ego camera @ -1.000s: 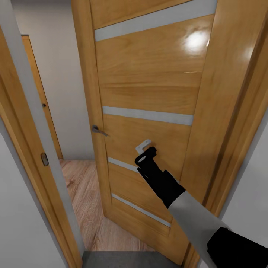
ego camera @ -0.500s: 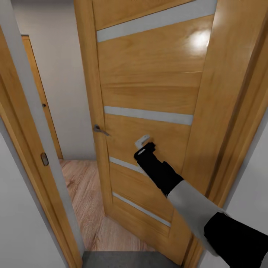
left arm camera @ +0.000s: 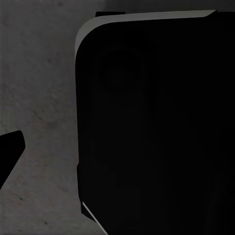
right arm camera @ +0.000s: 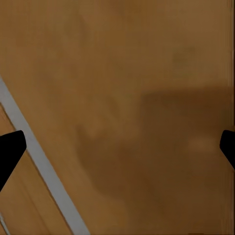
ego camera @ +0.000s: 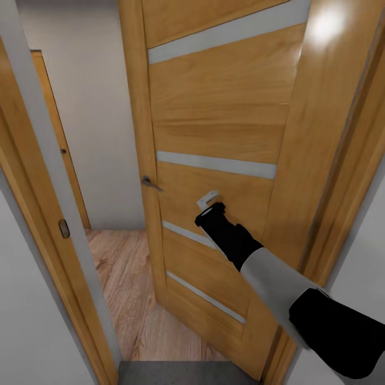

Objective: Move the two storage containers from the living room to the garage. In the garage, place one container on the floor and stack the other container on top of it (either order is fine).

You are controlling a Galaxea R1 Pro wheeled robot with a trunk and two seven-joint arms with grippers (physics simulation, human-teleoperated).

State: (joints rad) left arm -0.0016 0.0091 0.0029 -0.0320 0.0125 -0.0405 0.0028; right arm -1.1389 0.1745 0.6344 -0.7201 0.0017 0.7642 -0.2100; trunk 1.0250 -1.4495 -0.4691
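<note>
Door: my right gripper (ego camera: pixel 209 202) is pressed against the face of the orange-brown door (ego camera: pixel 224 123), at about 4 o'clock from the door handle (ego camera: pixel 151 184). The door stands partly swung, leaving a gap at 9 o'clock.
Right jaws: spread wide apart, holding nothing; in the right wrist view only the two dark fingertips (right arm camera: pixel 11 149) show at the edges, with wood and a frosted strip (right arm camera: pixel 44 169) between them.
Left jaws: I cannot tell. The left wrist view shows a black body close up over grey speckled floor (left arm camera: pixel 39 98).
Containers: the bins are nowhere in these pictures; I judge I am leaving the garage to fetch them.
Beyond the gap: light wood plank floor (ego camera: pixel 120 278) and a white wall (ego camera: pixel 96 107).
Risk, slipping: a flat push with open fingers has no hold, so my gripper could slide along the varnish.
Risk, squeezing: the opening looks narrow; driving through early could catch my arm or base on the door frame (ego camera: pixel 37 160).
Risk, rebound: the door may swing back if I let off.
</note>
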